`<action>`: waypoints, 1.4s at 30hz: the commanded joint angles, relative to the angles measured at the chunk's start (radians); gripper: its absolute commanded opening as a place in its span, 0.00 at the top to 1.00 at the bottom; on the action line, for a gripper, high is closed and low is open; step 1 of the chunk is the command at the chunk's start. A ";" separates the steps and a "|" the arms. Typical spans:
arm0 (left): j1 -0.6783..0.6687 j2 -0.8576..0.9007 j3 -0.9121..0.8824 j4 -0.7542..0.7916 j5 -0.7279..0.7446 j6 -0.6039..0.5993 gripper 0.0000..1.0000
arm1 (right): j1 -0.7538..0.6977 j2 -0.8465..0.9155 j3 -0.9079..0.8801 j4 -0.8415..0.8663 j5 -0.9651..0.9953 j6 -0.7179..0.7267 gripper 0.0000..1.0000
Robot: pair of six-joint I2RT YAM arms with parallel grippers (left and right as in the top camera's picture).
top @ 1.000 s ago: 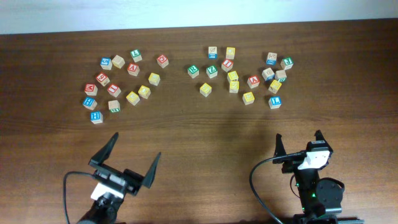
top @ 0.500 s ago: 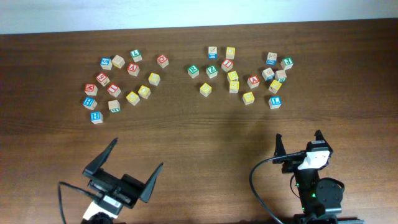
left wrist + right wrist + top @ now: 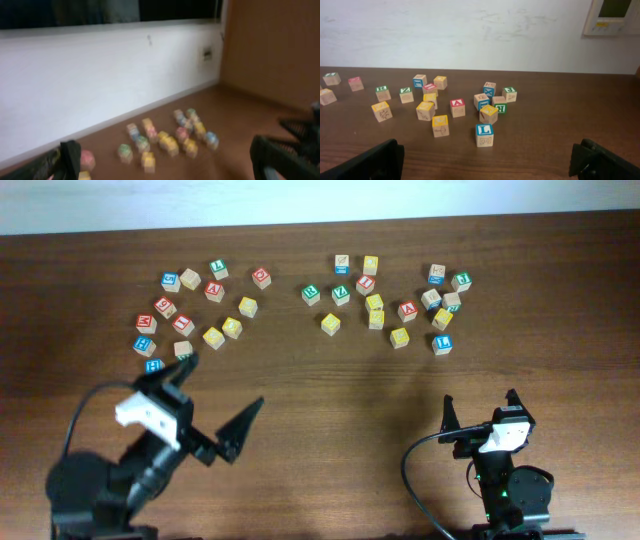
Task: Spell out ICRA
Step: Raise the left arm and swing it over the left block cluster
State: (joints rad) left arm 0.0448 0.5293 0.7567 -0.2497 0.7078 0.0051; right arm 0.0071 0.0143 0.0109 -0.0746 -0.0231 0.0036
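Small letter cubes lie in two loose groups at the far side of the table. A red A cube [image 3: 407, 310] [image 3: 457, 106] sits in the right group, and another red A cube [image 3: 213, 290] in the left group. A red cube [image 3: 365, 284] in the right group looks like an I. A green cube in the right group reads R. My left gripper [image 3: 215, 395] [image 3: 165, 167] is open and empty, just short of the left group. The left wrist view is blurred. My right gripper [image 3: 480, 402] [image 3: 486, 160] is open and empty, well short of the right group.
A blue L cube [image 3: 484, 134] [image 3: 442, 343] is the cube nearest my right gripper. A blue cube [image 3: 153, 365] lies well below the left gripper's far finger. Other look-alike cubes in yellow, green and blue fill both groups. A pale wall [image 3: 470, 30] runs behind the table.
The left arm has swung forward and up toward the left group, and its wrist has turned. The right arm has not moved. Both grippers stay open.
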 commanded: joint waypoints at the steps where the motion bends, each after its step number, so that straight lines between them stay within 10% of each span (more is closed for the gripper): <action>1: -0.003 0.200 0.183 -0.130 0.141 0.062 0.01 | -0.008 -0.006 -0.005 -0.005 0.006 0.004 0.02; 6: -0.003 0.461 0.369 -0.306 0.252 0.161 0.01 | -0.007 -0.006 -0.005 -0.005 0.006 0.004 0.02; 9: -0.003 0.560 0.509 -0.568 -0.039 0.177 0.01 | -0.008 -0.006 -0.005 -0.005 0.006 0.004 0.02; 18: -0.003 0.608 0.576 -0.630 -0.132 0.078 0.01 | -0.008 -0.006 -0.005 -0.005 0.006 0.004 0.02; 23: -0.011 0.811 0.829 -0.946 -0.334 0.077 0.01 | -0.008 -0.006 -0.005 -0.005 0.006 0.004 0.02; 32: -0.084 0.867 0.829 -0.919 -0.332 0.044 0.01 | -0.008 -0.006 -0.005 -0.005 0.006 0.004 0.02; 42: -0.083 0.961 0.829 -0.933 -0.805 -0.319 0.01 | -0.007 -0.006 -0.005 -0.005 0.006 0.004 0.02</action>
State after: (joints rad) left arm -0.0380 1.4780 1.5681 -1.1851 0.0887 -0.1509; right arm 0.0071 0.0147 0.0109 -0.0746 -0.0227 0.0036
